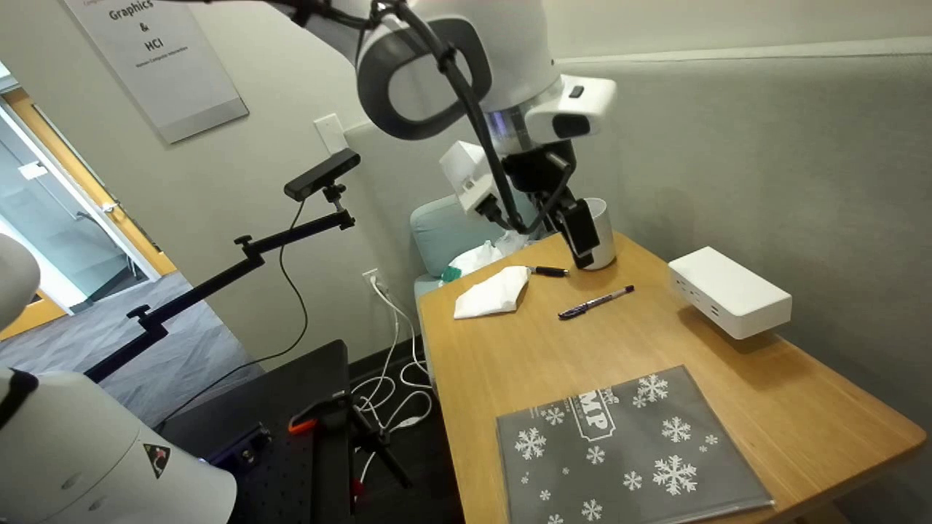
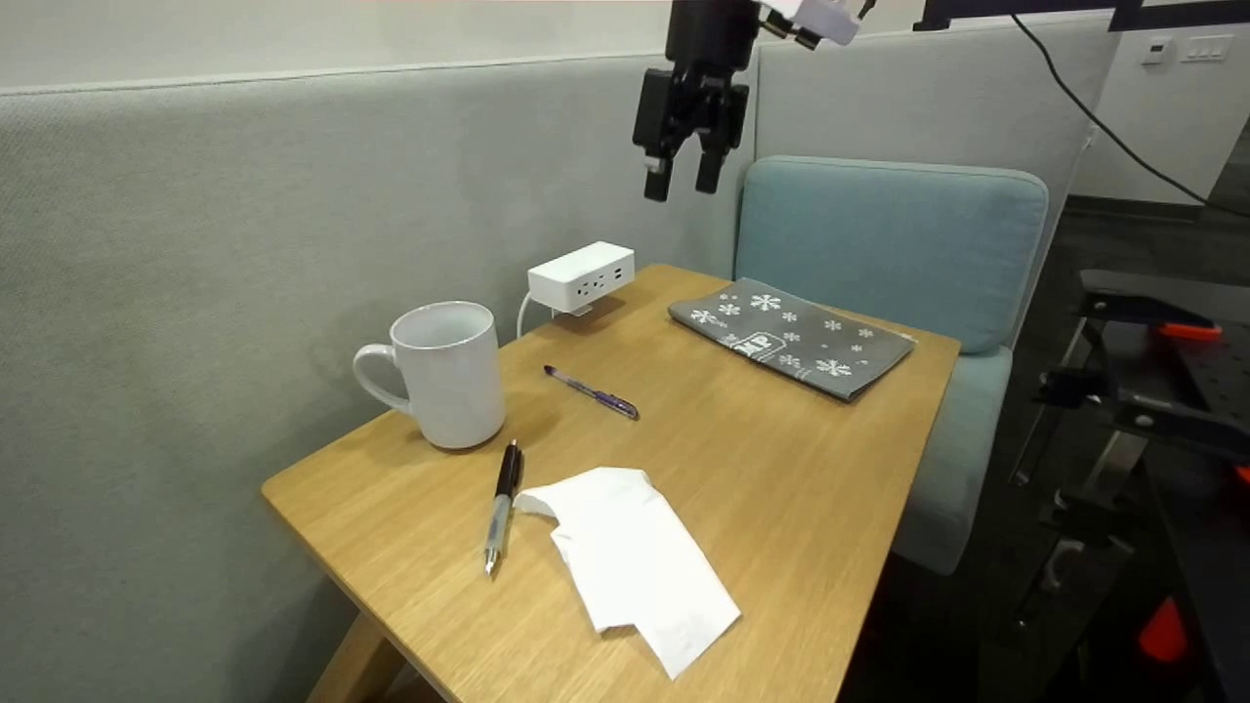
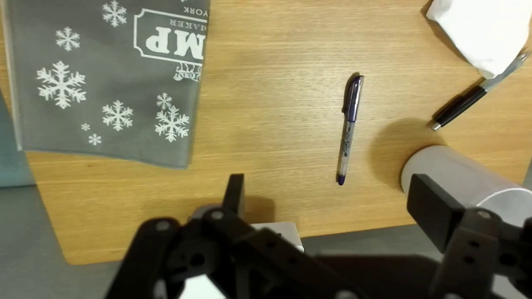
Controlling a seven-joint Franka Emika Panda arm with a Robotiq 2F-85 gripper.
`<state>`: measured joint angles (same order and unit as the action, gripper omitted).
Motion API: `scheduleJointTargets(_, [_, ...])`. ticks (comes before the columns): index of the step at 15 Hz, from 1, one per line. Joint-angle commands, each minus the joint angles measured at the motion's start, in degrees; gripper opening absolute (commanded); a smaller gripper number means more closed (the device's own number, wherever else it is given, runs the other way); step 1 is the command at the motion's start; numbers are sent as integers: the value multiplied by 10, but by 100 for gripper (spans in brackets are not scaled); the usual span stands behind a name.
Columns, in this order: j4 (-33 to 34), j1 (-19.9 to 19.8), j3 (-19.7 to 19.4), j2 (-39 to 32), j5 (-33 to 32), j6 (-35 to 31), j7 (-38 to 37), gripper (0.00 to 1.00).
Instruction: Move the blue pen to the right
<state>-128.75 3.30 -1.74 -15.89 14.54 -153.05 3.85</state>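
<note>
The blue pen [image 1: 597, 302] is a thin dark blue-purple pen with a clear barrel. It lies flat on the wooden table [image 1: 473, 378]. It also shows in an exterior view [image 2: 592, 392] between the mug and the grey pouch, and in the wrist view [image 3: 353, 106] above the middle of the jaws. My gripper [image 2: 684, 184] is open, empty and raised well above the table. In the wrist view my gripper [image 3: 330, 189] has its fingers wide apart, with the pen's lower tip between them in the picture but on the table below, untouched.
A white mug [image 2: 454, 381] stands near the pen by the wall side. A black and grey pen [image 2: 503, 498] lies beside a white napkin [image 2: 625, 557]. A grey snowflake pouch [image 1: 626, 444] lies flat. A white outlet box [image 1: 732, 291] sits at the wall-side edge.
</note>
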Motion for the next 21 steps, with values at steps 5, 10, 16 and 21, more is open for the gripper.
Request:
scheduleJointTargets(5, [146, 4, 17, -183, -49, -20, -89, 100])
scheduleJointTargets(10, [206, 21, 7, -252, -81, -21, -115, 100])
scheduleJointTargets(16, [260, 38, 4, -303, -102, -11, -125, 100])
scheduleJointTargets(21, [295, 59, -8, -336, -118, -6, -141, 100])
